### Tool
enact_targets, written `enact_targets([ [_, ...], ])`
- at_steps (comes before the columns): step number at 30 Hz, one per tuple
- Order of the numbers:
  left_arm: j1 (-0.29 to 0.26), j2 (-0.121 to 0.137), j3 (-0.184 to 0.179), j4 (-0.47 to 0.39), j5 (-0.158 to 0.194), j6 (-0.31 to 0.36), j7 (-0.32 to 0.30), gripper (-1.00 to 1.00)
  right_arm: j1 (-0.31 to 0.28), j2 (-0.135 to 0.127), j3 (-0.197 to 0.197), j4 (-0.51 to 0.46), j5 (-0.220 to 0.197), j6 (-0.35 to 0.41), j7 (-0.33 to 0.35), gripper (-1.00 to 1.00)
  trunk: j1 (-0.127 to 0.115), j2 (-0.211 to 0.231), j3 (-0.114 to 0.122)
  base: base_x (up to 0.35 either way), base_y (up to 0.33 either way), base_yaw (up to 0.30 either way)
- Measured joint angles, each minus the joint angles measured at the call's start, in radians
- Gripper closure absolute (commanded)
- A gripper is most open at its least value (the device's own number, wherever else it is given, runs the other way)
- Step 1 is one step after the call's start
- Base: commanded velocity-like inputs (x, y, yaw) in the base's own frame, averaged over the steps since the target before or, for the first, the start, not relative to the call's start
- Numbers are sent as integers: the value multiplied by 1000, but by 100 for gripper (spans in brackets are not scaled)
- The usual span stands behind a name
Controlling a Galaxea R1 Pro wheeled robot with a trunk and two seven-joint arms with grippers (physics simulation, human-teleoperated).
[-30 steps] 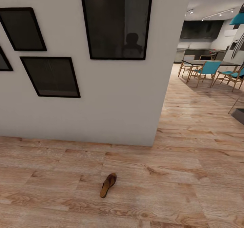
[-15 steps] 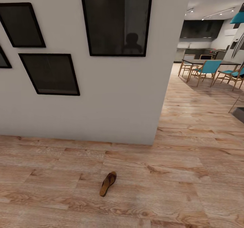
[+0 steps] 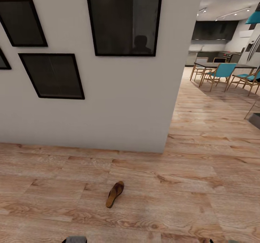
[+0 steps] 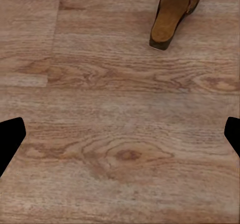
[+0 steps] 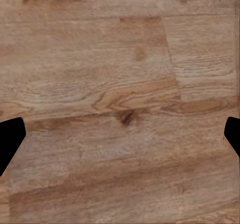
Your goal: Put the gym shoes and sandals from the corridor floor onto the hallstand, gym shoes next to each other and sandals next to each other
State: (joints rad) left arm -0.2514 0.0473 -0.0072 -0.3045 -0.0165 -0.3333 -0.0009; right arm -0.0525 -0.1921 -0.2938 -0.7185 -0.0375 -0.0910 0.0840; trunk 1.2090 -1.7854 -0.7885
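Left tool (image 4: 120, 134): fingers spread wide apart, nothing between them; dark fingertips (image 4: 10, 139) show at opposite edges of the left wrist view.
Right tool (image 5: 120, 134): fingers likewise spread wide, nothing held; dark fingertips (image 5: 10, 139) at opposite edges of the right wrist view.
Pose: both tools point downward.

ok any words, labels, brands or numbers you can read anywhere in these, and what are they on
None: no readable text in any view.
The dark framed pictures on the white wall show only dim reflections.
The brown sandal on the wood floor shows no brand mark.
The far kitchen and dining chairs are too small to show any lettering.
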Motion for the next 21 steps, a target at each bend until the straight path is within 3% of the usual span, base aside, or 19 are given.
enact_targets([
  [5,-123,0,-5,-4,-5,25,-5,-100,-73,-10,-3,-168,1,8,1,-100,19,-35,-15,0,0,0],
  [12,-214,-6,-9,-9,-7,141,-8,-100,-128,-16,-5,-243,-1,34,4,-100,46,-84,-38,0,0,0],
  [15,-227,-7,-12,-9,-14,173,-9,-100,-135,-16,-6,-256,-1,40,5,-100,58,-105,-47,0,0,0],
  [21,-233,-4,-25,-6,-37,199,-11,-100,-141,-17,-4,-282,-1,49,8,-100,58,-105,-47,0,0,0],
])
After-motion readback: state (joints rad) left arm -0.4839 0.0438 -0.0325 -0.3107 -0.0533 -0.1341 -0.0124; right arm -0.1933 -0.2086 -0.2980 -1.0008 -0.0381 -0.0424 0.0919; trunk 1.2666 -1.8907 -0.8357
